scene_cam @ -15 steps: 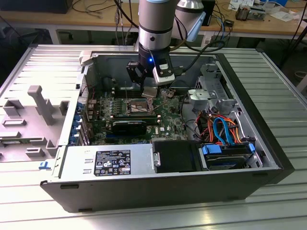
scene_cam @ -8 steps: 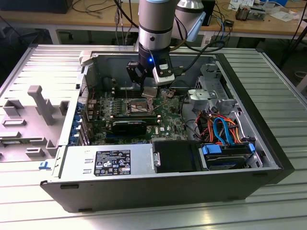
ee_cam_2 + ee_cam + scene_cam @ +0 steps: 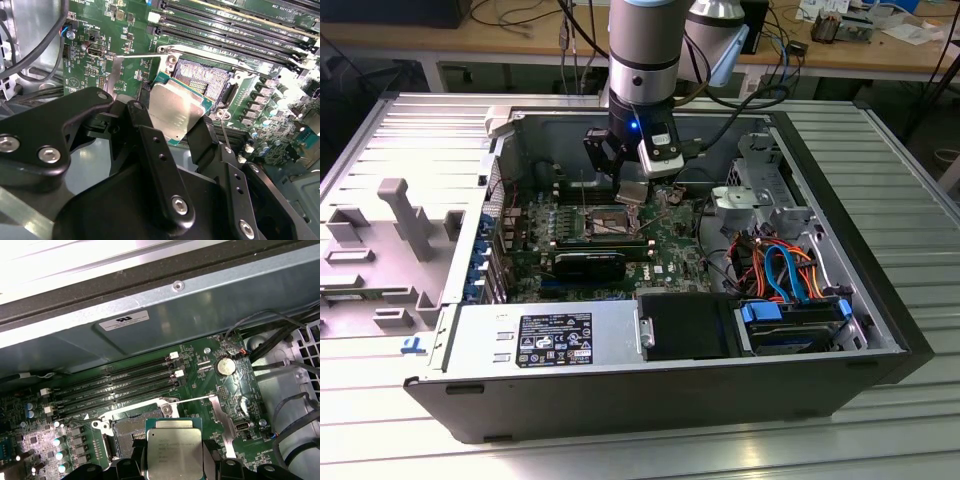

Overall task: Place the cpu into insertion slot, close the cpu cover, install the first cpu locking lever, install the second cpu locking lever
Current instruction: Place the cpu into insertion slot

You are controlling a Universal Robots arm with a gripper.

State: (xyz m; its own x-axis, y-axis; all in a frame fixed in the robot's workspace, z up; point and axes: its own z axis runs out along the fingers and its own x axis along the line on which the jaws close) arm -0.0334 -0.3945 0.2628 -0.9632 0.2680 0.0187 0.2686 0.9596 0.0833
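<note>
Step in hand: step 1 of 4, placing the cpu (image 3: 175, 107) into the insertion slot (image 3: 199, 81).
Hand: the hand (image 3: 171, 125) is clenched on the cpu, with 1 finger on each of 2 opposite edges.
Where the cpu is: it hangs over the green board inside the open computer case (image 3: 880, 330). It is above the slot and apart from it, not yet seated. In both wrist views it overlaps 1 side of the slot's silver rim.
Slot: it is bare, and its dark centre shows beside the long black memory slots (image 3: 115, 385).
cpu cover: the cpu cover (image 3: 116, 75) is swung open, well off the slot, so the way down looks free.
Facing: the dull metal top of the cpu points up, away from the board, and the green underside faces the slot.
Long axis: the chip is close to square, so it has no marked long axis. In the first wrist view its edges run roughly parallel to the slot's rim.
What seating calls for: I judge it needs a small sideways shift to centre the chip, corners matched to the rim, then a level, gentle descent.
Support: the case rests on a ribbed metal tabletop (image 3: 920, 200).
</note>
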